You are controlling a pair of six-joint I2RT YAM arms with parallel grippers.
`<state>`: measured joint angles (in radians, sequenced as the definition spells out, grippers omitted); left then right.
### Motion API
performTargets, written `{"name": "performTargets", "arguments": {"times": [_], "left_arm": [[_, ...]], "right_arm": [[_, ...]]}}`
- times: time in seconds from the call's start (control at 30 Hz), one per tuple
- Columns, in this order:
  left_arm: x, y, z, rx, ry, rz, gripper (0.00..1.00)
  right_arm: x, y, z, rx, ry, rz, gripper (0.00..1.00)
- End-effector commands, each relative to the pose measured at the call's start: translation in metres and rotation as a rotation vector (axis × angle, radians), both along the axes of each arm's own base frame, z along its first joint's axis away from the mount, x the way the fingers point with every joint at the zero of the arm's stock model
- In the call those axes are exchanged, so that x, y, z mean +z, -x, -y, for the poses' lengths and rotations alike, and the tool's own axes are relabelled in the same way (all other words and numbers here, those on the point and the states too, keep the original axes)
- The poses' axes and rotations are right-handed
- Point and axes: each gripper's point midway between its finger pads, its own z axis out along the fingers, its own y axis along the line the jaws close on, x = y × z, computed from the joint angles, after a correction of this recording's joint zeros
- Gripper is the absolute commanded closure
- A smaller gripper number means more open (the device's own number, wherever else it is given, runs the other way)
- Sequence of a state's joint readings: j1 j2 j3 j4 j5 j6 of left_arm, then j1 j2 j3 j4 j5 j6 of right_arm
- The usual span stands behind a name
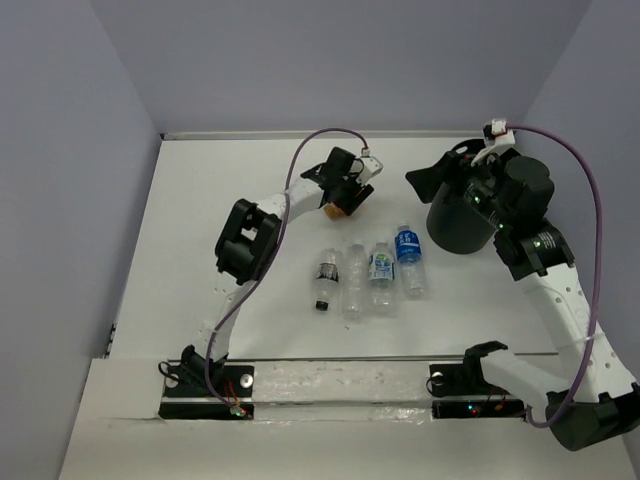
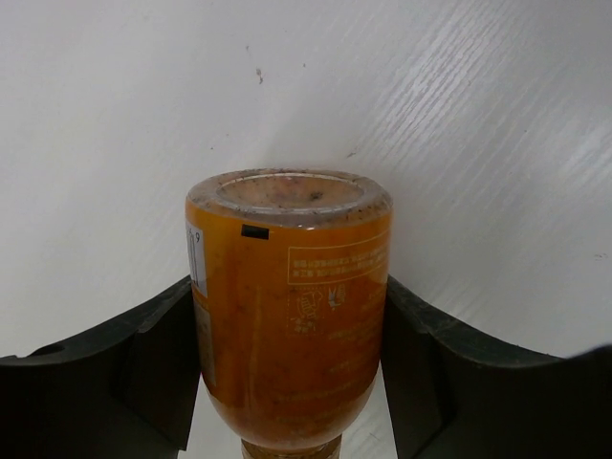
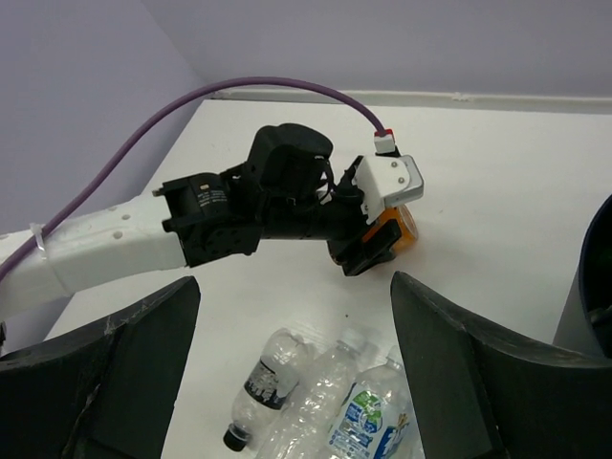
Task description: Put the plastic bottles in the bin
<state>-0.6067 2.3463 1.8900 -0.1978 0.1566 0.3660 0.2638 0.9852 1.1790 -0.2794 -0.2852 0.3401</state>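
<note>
Item one, orange bottle (image 2: 292, 325): pinched across its body by the left gripper (image 2: 289, 354), one finger flat on each side. The base points away from the wrist and the neck toward it. It sits over the far middle of the table (image 1: 220, 200), well left of the bin (image 1: 455, 232). Whether it is clear of the tabletop cannot be told. The hold across the wide, stiff part of the body looks chosen so the bottle will not slip during a carry.

Item two, right gripper (image 1: 430, 180): fingers spread wide with nothing between them, hanging just beside the bin's left rim. Its wrist camera looks across at the left arm and down on the row. Judged to be waiting its turn.

Items three to six, loose bottles lying side by side between the two arms: black-capped bottle (image 1: 324, 278), plain clear bottle (image 1: 355, 282), green-labelled bottle (image 1: 381, 270), blue-labelled bottle (image 1: 408, 256). The last lies nearest the bin.

Item seven, bin: upright at the far right, partly covered by the right arm. Its contents are not visible.

Status: one bottle in hand, four not yet picked. The carry rightward must pass the right arm, so there is a risk of collision.
</note>
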Motion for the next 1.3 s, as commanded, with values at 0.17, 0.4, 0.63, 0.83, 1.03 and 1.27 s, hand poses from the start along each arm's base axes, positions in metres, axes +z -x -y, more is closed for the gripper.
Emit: {"name": "performTargets", "arguments": {"times": [0.17,0.4,0.63,0.83,1.03,1.27], "left_arm": [[0.217,0.004,-0.015,0.043,0.365,0.279,0.46],[0.323,0.081,-0.04,-0.04,0.678,0.321,0.46],[0.323,0.179,-0.048,-0.101,0.789,0.312,0.46],[0.315,0.22,-0.027,-0.14,0.772,0.296,0.46],[0.311,0.229,-0.01,-0.142,0.718,0.323,0.46],[0.314,0.236,-0.003,-0.14,0.706,0.346,0.46]], "right_arm": [[0.025,0.0,-0.014,0.028,-0.01,0.073,0.13],[0.062,0.022,-0.017,0.069,-0.094,0.123,0.11],[0.059,0.042,-0.054,0.297,-0.193,0.049,0.09],[0.056,0.058,-0.084,0.401,-0.195,0.034,0.07],[0.026,0.05,-0.109,0.402,-0.177,-0.038,0.04],[0.004,0.038,-0.113,0.305,-0.141,-0.071,0.03]]}}
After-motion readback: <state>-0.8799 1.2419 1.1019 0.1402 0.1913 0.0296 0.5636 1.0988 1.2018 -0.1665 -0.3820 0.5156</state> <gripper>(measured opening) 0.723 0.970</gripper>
